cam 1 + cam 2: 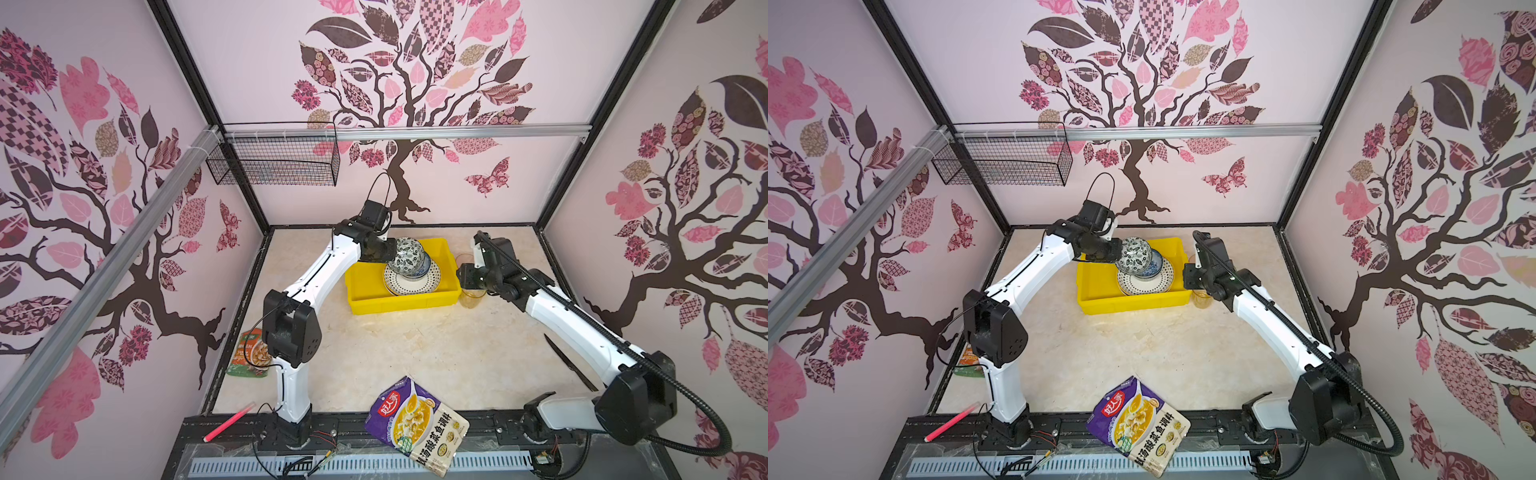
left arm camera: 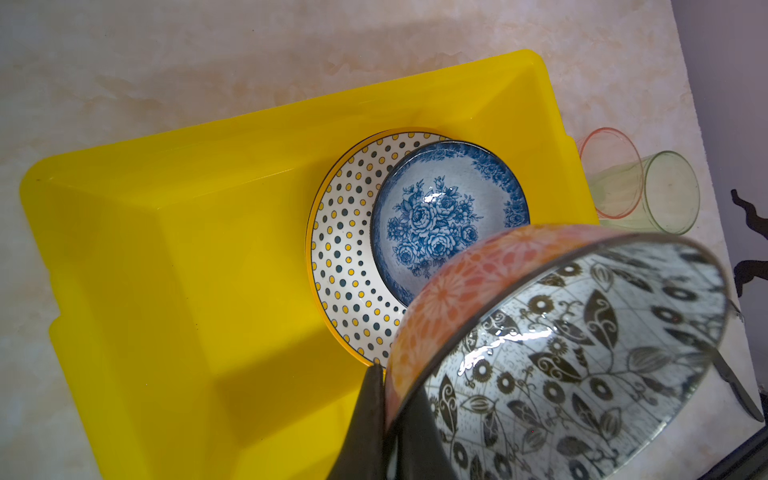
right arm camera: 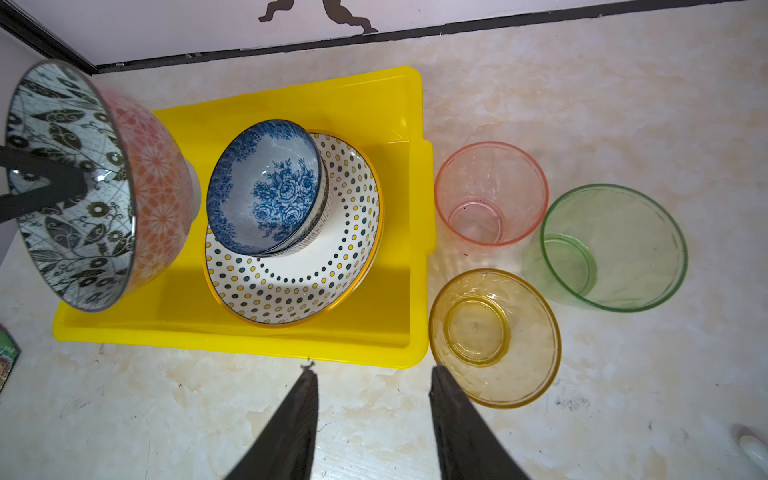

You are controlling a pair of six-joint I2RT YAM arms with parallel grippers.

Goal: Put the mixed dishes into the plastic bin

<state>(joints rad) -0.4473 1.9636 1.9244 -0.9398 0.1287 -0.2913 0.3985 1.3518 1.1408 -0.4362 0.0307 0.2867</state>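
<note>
The yellow plastic bin (image 1: 399,302) (image 3: 232,340) holds a dotted plate (image 2: 345,257) (image 3: 311,282) with a blue floral bowl (image 2: 440,216) (image 3: 266,187) on it. My left gripper (image 2: 395,374) (image 1: 380,251) is shut on the rim of a bowl (image 2: 582,353) (image 1: 409,254) (image 3: 70,187) with a black-white leaf inside and an orange outside. That bowl hangs tilted on its side above the bin, beside the stack. Pink (image 3: 490,193), green (image 3: 615,247) and amber (image 3: 494,336) tumblers stand on the table right of the bin. My right gripper (image 3: 372,370) is open and holds nothing, above the table by the bin's front right corner, next to the amber tumbler.
A purple food pouch (image 1: 417,419) lies at the table's front edge and a green-orange packet (image 1: 249,353) at the left edge behind my left arm. A black knife (image 1: 569,361) lies under my right arm. A wire basket (image 1: 274,160) hangs on the back wall.
</note>
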